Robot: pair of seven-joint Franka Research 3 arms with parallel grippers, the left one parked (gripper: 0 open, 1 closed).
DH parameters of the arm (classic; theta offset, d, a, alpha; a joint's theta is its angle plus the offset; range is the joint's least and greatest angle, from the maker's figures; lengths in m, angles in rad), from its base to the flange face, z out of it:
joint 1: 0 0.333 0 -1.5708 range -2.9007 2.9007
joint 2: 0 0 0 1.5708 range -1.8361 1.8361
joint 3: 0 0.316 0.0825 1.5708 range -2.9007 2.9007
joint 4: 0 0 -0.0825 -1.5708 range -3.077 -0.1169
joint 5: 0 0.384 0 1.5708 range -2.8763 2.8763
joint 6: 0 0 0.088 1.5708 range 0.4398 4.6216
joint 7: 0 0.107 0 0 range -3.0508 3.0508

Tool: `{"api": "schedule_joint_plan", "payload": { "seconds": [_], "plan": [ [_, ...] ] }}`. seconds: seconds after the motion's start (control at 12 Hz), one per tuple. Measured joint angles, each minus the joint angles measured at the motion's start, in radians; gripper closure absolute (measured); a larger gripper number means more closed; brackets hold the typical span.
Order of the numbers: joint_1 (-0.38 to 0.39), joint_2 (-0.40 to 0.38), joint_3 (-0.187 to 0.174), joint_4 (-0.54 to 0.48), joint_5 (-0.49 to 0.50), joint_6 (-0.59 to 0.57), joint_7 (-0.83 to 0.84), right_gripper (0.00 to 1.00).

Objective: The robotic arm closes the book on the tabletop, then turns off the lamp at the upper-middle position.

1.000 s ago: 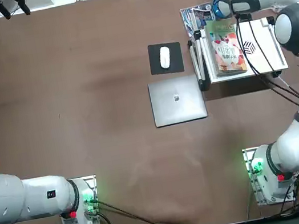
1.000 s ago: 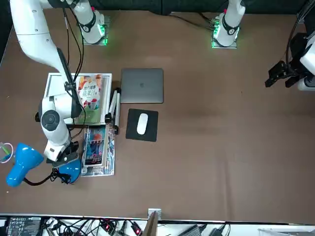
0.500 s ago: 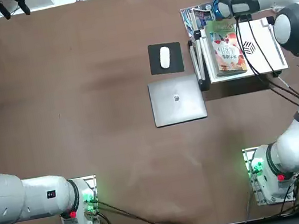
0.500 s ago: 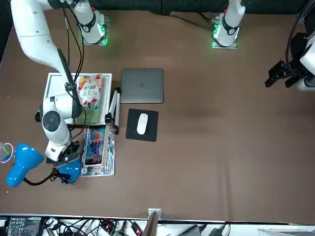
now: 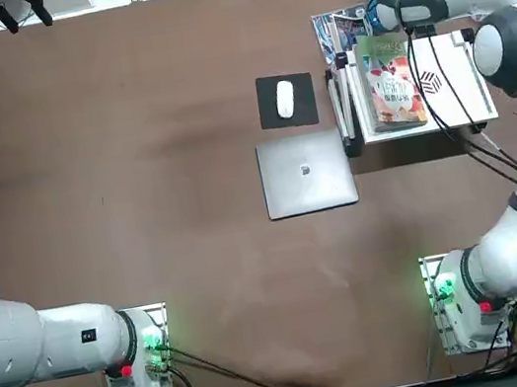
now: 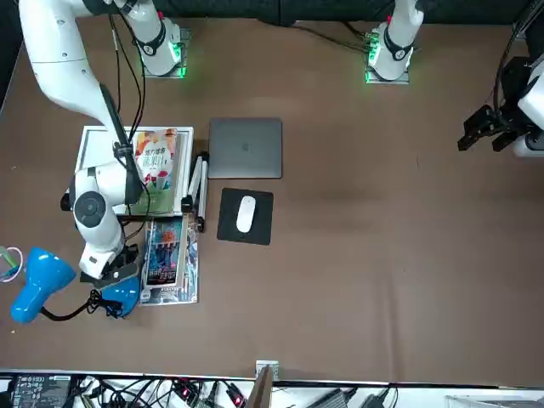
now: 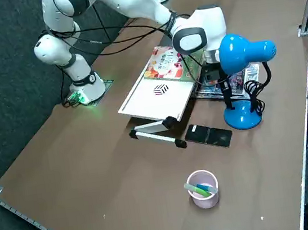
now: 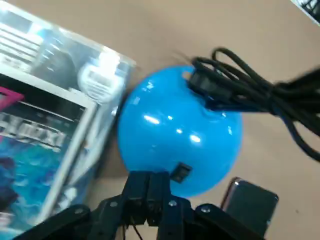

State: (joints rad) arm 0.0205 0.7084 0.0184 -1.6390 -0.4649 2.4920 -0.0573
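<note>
The book [image 5: 389, 80] lies closed on a white stand [image 7: 157, 98], its green cover with the red-pink picture facing up [image 6: 155, 164]. The lamp's round blue base [image 8: 180, 129] sits beside the book's far end, with a thin black stem and a blue head [image 7: 245, 52]. My right gripper [image 8: 148, 181] is shut, fingers pressed together with nothing between them. Its tips hover at the base's rim next to a small black switch [image 8: 181, 171]. In the front view the gripper [image 6: 117, 265] is right above the base [image 6: 121, 297]. From the side, the gripper shows below the lamp head.
A blue-toned magazine [image 6: 167, 259] lies against the lamp base. A black phone [image 7: 208, 135] and a pink cup of pens [image 7: 202, 188] sit near the table's right edge. A grey laptop [image 5: 306, 173] and a white mouse [image 5: 285, 99] on a black pad are mid-table. The lamp's black cable [image 8: 250, 92] coils over the base.
My right wrist has shifted only very slightly over the lamp base. The book, lamp and other objects have not moved.
</note>
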Motion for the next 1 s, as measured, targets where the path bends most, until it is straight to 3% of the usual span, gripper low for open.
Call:
{"api": "schedule_joint_plan", "payload": {
  "seconds": [0.42,1.0],
  "plan": [
    [0.004,-0.040,0.080,0.020,0.019,-0.034,0.003,0.98],
    [0.011,-0.251,0.150,0.145,0.174,-0.328,0.042,0.95]
  ]
}}
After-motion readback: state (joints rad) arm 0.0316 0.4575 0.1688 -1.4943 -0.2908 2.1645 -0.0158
